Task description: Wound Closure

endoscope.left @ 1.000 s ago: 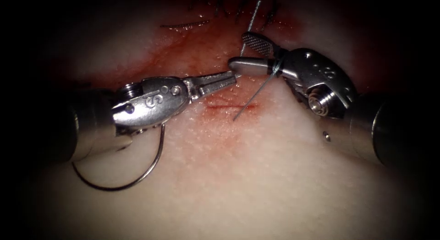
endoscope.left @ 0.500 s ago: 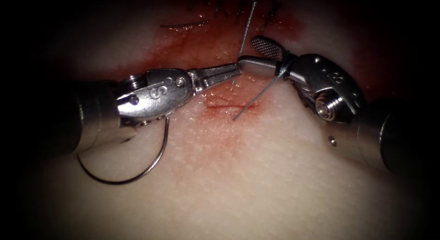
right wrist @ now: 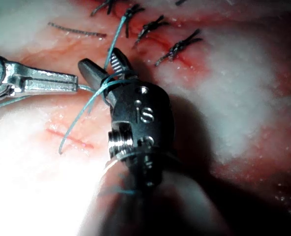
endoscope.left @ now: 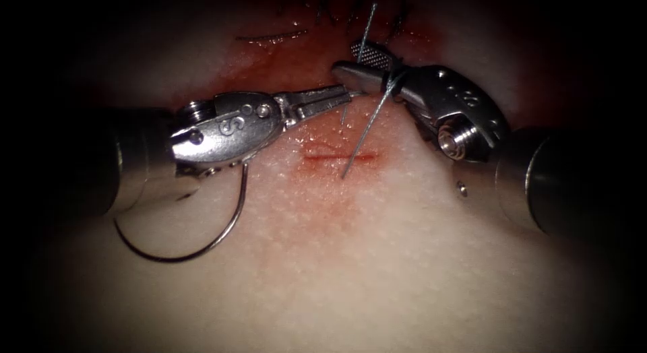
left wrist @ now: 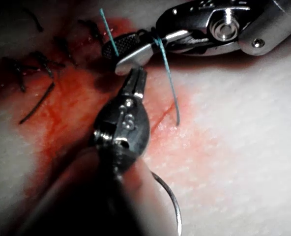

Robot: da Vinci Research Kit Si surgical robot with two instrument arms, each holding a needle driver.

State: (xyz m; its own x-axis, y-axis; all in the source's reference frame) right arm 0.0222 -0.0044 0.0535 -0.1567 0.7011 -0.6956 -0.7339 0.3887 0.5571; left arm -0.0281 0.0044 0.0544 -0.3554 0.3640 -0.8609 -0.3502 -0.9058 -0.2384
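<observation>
My left tool (endoscope.left: 347,93) reaches in from the left, jaws shut on the thread (endoscope.left: 364,131) at their tips, just short of the right tool's lower jaw. The right tool (endoscope.left: 345,58) stands open just above, with the thread looped around it behind the jaws and one strand running up between them. From the loop a free strand slants down to a short red cut (endoscope.left: 337,156) in the tissue (endoscope.left: 377,259). The curved needle (endoscope.left: 202,248) hangs below the left tool's wrist, left of the cut, held by neither tool's jaws. The same crossing of left tool (left wrist: 137,73) and right tool (left wrist: 112,59) appears close up.
Several dark stitches (right wrist: 177,46) close the wound beyond the tools, with a cut thread end (endoscope.left: 269,36) lying beside them. Red fluid (left wrist: 72,103) stains the tissue around the stitches and the short cut.
The right tool shifted right, then swung back left and upward with the loop on it. The left tool's tips rose slightly towards it, and the needle moved upward below the wrist.
</observation>
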